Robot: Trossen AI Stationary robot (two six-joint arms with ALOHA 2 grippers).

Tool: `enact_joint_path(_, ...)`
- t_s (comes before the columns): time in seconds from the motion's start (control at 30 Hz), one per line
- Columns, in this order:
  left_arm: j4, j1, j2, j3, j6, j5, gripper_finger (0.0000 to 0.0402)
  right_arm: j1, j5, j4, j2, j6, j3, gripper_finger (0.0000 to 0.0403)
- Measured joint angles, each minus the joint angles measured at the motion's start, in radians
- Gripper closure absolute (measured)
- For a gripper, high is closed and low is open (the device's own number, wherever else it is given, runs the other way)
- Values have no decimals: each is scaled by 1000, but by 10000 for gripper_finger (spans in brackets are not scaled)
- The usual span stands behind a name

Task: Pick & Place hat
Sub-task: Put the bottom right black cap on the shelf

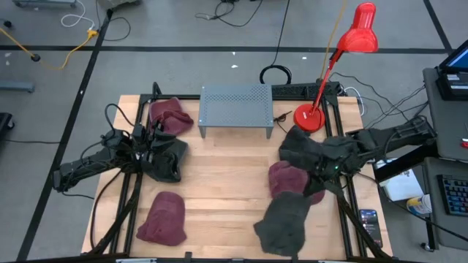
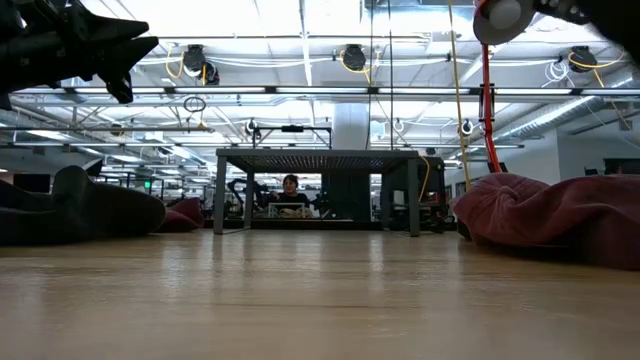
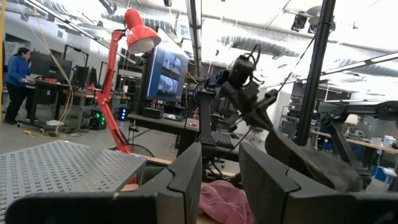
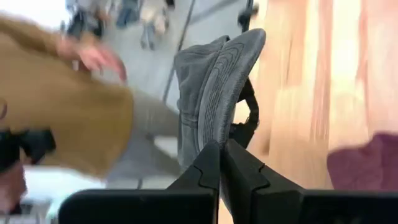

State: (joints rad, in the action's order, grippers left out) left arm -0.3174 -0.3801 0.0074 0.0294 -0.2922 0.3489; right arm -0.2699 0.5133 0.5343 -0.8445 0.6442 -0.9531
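Jaws of the right gripper (image 4: 219, 152) pinched tight on a fold of a grey hat (image 4: 211, 93), the brim and crown standing out past the fingertips in the right wrist view. From above, that grey hat (image 1: 284, 219) is held high by the right arm near the front right edge of the tabletop (image 1: 227, 172), partly draped. Left gripper (image 3: 217, 180) shows its jaws parted with a clear gap and nothing between them; that arm waits at the left side of the tabletop, over a dark hat (image 1: 167, 157). Other hats lie about: a maroon one (image 1: 170, 117) at the back left, a maroon one (image 1: 162, 218) at the front left, a maroon one (image 1: 291, 179) just under the right arm, overlapping the grey one only as seen from above. Judged progress: the pick of the grey hat looks done, the carry is under way, the placing is not yet done. Where it should go is not marked. The only stand-like thing is a grey perforated metal rack (image 1: 235, 106) at the back middle; its top is bare and nothing shows beneath it in the low view. No bin, basket or box shows on the tabletop. A red desk lamp (image 1: 344, 58) stands at the back right, beside the rack. A person in a tan garment blurs past beyond the table edge in the right wrist view.
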Motion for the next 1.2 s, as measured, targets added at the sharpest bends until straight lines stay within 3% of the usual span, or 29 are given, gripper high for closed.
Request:
enact_joint_path(0.5, 0, 0, 0, 0, 0, 0, 289, 0, -408, -225, 35, 152, 0, 403)
enact_joint_path(0.97, 0, 0, 0, 0, 0, 0, 289, 0, -847, -276, 21, 342, 0, 403)
enact_joint_path(1.2, 0, 0, 0, 0, 0, 0, 289, 18, -905, -280, -3, 428, 0, 403)
